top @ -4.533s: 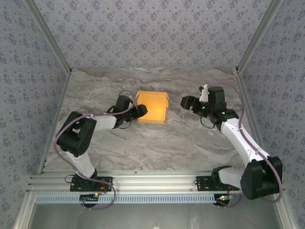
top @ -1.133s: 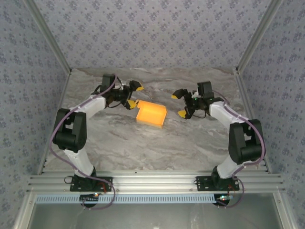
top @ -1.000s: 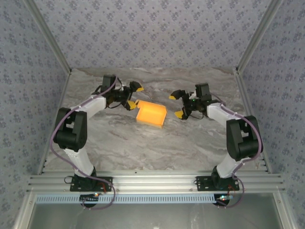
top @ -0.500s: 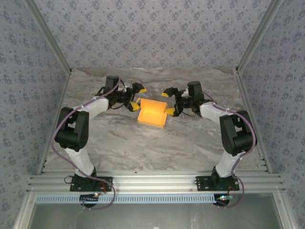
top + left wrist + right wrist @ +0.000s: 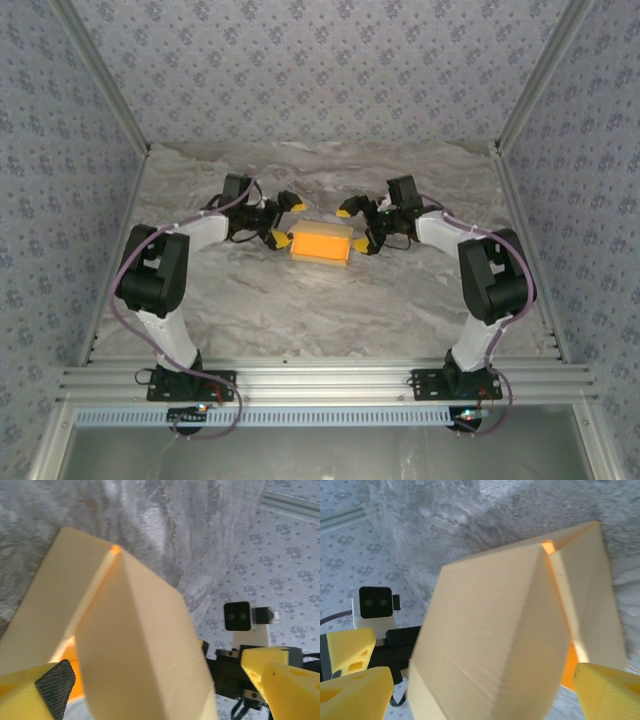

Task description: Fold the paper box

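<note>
The box (image 5: 321, 243) is sitting near the middle of the table (image 5: 300, 310), toward its far side, between the two end effectors. It is looking partly formed rather than flat: from above it is showing as a low orange block, and in both wrist views its card panels are standing up and meeting along a ridge, with a narrow bright gap showing at the corner where two panels join. Judging from that gap, the walls are raised but the closing is not finished; pressing the ends in and tucking the last flaps seems to be what is left.

The left arm (image 5: 190, 232) is reaching across from the left, its elbow bent back toward the base, and the left end effector (image 5: 288, 220) is pointing at the box's left end with its jaws spread wide, gripping nothing. The right arm (image 5: 450, 232) is mirroring it, and the right end effector (image 5: 353, 229) is facing the box's right end, likewise spread and empty. Whether any fingertip is touching the card is too fine to tell.
</note>
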